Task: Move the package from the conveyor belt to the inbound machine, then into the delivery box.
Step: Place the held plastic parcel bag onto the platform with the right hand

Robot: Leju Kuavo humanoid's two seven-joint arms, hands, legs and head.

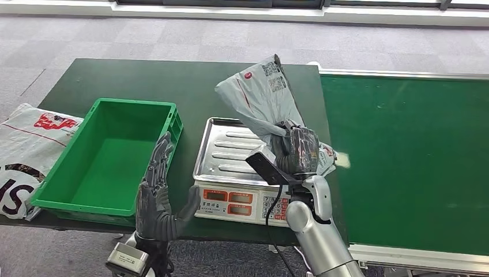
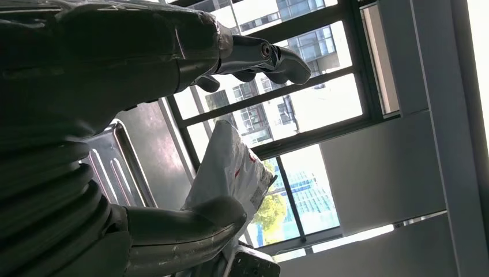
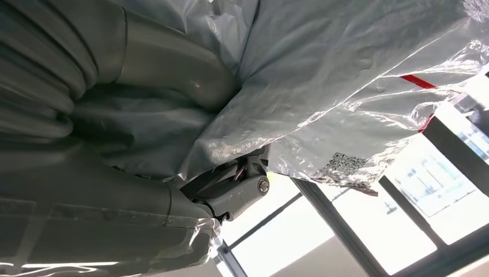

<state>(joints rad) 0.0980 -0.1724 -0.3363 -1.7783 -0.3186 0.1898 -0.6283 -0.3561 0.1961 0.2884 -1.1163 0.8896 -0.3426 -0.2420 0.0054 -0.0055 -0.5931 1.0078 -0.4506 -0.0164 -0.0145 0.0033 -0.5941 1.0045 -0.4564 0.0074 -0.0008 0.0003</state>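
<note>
Grey crumpled package [image 1: 262, 95] with QR labels — gripped in right hand [image 1: 297, 151] over scale [image 1: 230, 151]'s right edge; left hand [image 1: 157, 193] spread, empty.

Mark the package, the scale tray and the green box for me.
package [image 1: 259, 92], head view, on its grey upper half near the printed codes.
scale tray [image 1: 225, 151], head view, on the bare ribbed metal left of the package.
green box [image 1: 109, 161], head view, on its bare floor.

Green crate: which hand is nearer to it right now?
Left. The left hand hovers open at the green crate's near right corner; the right hand grips the package over the scale.
</note>
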